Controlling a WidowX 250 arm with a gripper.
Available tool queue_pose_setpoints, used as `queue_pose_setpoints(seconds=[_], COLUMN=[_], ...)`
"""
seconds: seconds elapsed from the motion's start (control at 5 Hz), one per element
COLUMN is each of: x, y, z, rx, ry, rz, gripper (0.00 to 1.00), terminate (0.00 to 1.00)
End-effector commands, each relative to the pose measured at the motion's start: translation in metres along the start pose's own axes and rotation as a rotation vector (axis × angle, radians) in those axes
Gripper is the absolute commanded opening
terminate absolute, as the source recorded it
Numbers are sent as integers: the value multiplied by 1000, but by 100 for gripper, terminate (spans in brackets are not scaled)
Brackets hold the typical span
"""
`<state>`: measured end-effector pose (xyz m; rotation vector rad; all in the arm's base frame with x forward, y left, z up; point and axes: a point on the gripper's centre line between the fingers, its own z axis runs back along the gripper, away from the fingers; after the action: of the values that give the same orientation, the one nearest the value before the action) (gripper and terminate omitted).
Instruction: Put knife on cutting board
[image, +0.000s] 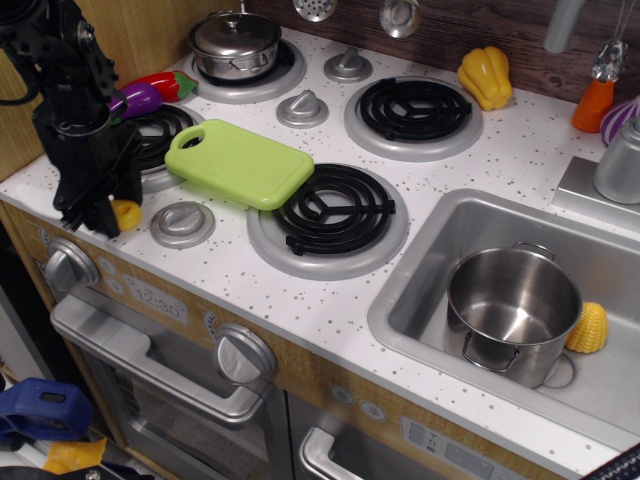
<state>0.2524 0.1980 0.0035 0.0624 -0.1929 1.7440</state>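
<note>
The knife (126, 213) lies on the white counter at the front left. Only a bit of its yellow handle shows to the right of my gripper; the white blade shows to the left. My black gripper (95, 215) is down at the counter, right against the knife, with its fingertips (105, 222) close together. I cannot tell whether they hold the knife. The lime-green cutting board (240, 162) lies flat to the right, between the front-left and front-middle burners, with nothing on it and its handle hole toward the gripper.
A grey knob (182, 224) sits just right of the knife. A red and a purple toy vegetable (150, 92) lie behind the gripper. A lidded pot (236, 42) stands at the back, with a yellow pepper (485, 75) further right. The sink (420, 290) holds a steel pot (512, 310) and a corn cob (588, 328).
</note>
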Motion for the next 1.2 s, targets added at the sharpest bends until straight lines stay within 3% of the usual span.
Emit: queue_pose_setpoints(seconds=[0.0,0.2,0.6,1.0], x=[-9,-26,-78,-95], y=[-35,-51,-77,-90], z=[58,74,68,71], rx=[-116,-143,-240,-258], ry=[-101,-113,-91,-59], rz=[-10,-10,-16,-56], gripper=[0,0,0,0], terminate=[0,0,0,0])
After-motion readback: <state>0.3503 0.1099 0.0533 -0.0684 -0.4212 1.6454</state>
